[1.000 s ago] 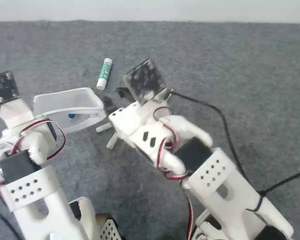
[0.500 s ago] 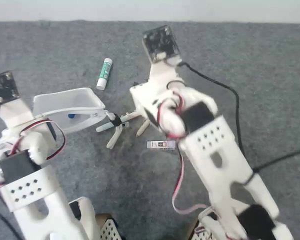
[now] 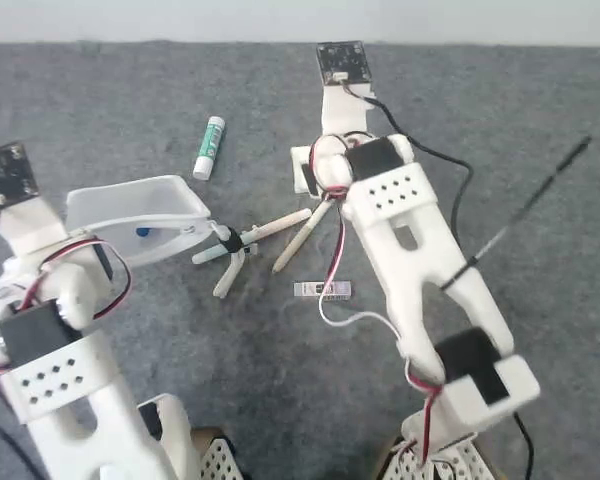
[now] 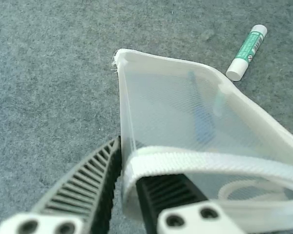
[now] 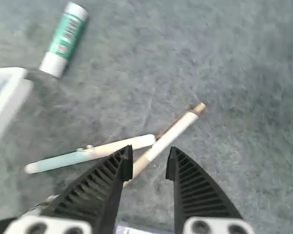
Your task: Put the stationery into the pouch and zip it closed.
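My left gripper [image 4: 129, 163] is shut on the rim of a translucent white pouch [image 4: 185, 117], holding it open at the table's left [image 3: 130, 210]; a blue item [image 4: 201, 117] lies inside. A green-and-white glue stick [image 3: 209, 147] lies beyond the pouch. Several pens lie in a loose heap at the middle: a cream one [image 3: 300, 235], a white-and-teal one [image 3: 250, 238], and a short white one [image 3: 228, 272]. My right gripper [image 5: 149, 152] hangs part open well above the cream pen [image 5: 178, 127], without touching it. The teal pen [image 5: 83, 156] lies beside it.
A small flat white item with print [image 3: 322, 290] lies on the grey carpet near the pens. The right arm [image 3: 390, 200] stretches over the table's middle, its black cable trailing right. The far side and the right of the carpet are bare.
The right arm has moved down and away from the pouch's mouth and swung toward the far side, uncovering the pens and the small printed item. The left arm and pouch stayed put.
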{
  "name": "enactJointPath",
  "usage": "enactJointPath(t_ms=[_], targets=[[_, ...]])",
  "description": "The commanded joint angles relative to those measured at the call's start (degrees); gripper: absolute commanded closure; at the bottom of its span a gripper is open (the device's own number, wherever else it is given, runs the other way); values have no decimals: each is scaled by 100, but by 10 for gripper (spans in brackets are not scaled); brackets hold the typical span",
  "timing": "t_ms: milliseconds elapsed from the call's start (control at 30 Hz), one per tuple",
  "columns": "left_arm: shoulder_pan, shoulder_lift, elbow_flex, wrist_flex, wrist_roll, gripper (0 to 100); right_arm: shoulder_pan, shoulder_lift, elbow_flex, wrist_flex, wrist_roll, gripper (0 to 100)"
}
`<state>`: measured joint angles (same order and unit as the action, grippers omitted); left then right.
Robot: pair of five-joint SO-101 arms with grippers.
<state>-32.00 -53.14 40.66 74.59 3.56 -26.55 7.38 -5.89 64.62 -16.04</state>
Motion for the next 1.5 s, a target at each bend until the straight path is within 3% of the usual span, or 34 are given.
enactJointPath(t_ms=[0, 300, 700, 1467], targets=[[-26, -9, -48, -211, -35, 990, 75, 215, -352, -242, -273, 886], [-26, -9, -48, -211, -35, 990, 84, 1314, -791, -585, -378, 886], [-26, -18, -48, -202, -35, 990, 277, 2695, -2189, -22, -932, 886], [-35, -18, 4, -211, -44, 990, 462, 3644, -2523, 31, -958, 886]])
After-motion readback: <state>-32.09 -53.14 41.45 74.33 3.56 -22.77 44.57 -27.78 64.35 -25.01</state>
